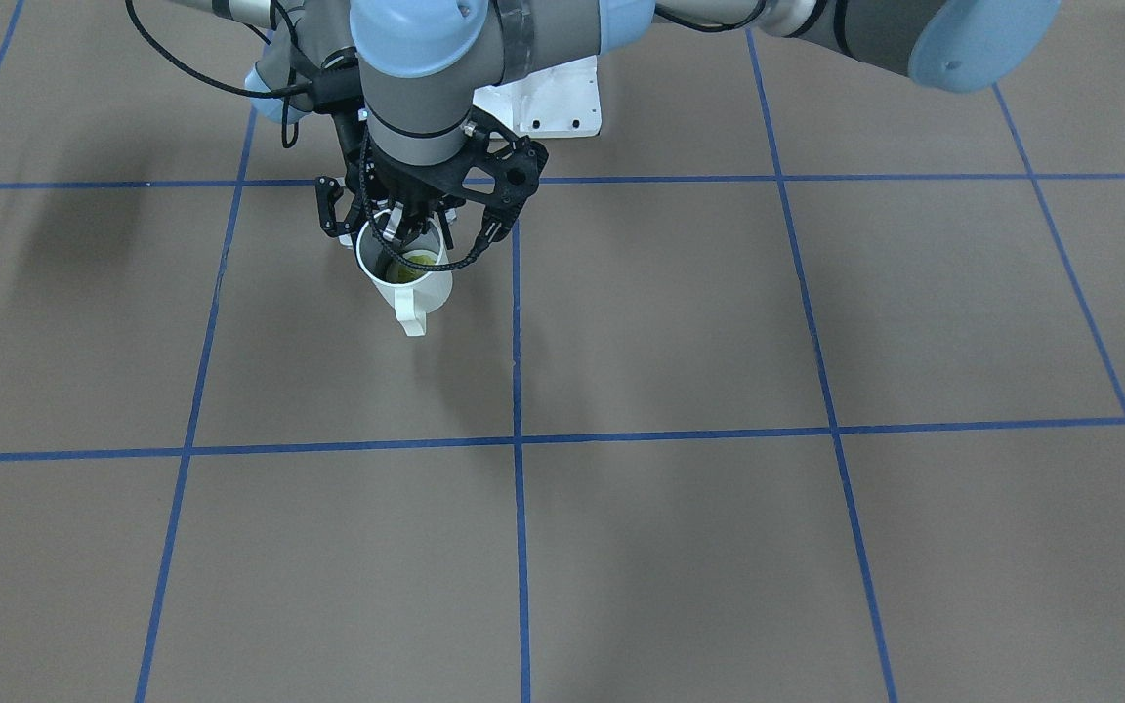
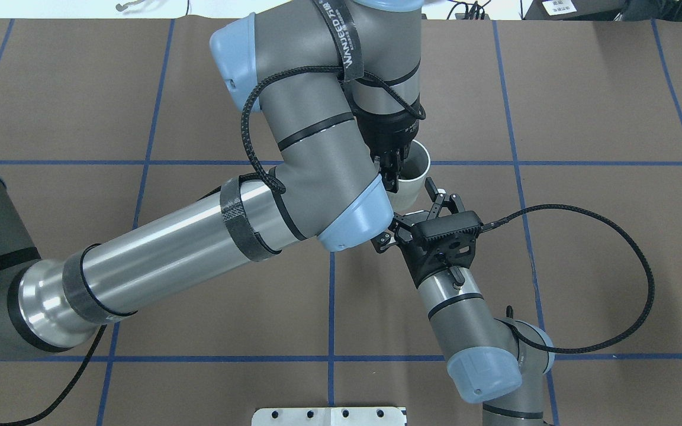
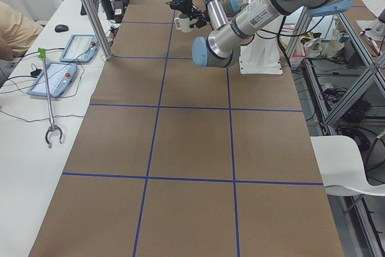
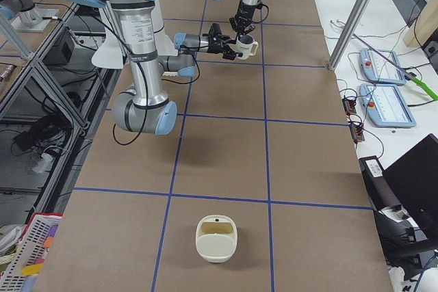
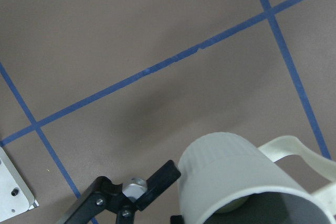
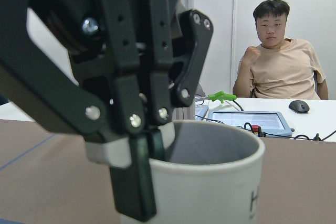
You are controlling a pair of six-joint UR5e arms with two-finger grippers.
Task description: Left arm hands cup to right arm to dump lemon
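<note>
The off-white cup (image 1: 418,289) hangs above the table with its handle (image 1: 412,317) pointing away from the robot. The yellow-green lemon (image 1: 412,266) lies inside it. My left gripper (image 2: 393,168) comes down from above and is shut on the cup's rim, one finger inside and one outside. My right gripper (image 2: 407,213) reaches in level from the robot's side, open, with its fingers spread on either side of the cup's wall. In the left wrist view one black right finger (image 5: 151,181) stands just beside the cup (image 5: 231,174), with a small gap between them.
A white mounting plate (image 1: 553,103) sits at the robot's base. A white basket (image 4: 216,239) stands far off toward the table's right end. Beside the table are tablets (image 3: 77,47), a grabber tool (image 3: 51,106) and a seated person (image 6: 281,66).
</note>
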